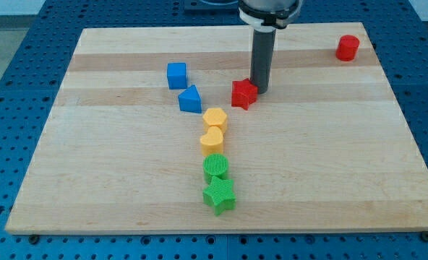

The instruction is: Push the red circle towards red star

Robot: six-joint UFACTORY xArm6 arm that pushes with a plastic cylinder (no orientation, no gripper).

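Observation:
The red circle is a short red cylinder near the board's top right corner. The red star lies near the board's middle, a little above centre. My tip is the lower end of the dark rod and stands right beside the red star on its right side, touching or nearly touching it. The red circle is far to the right and up from my tip, with bare wood between them.
A blue cube and a blue triangular block lie left of the red star. Below it run a yellow hexagon, a yellow heart, a green circle and a green star. The wooden board rests on a blue perforated table.

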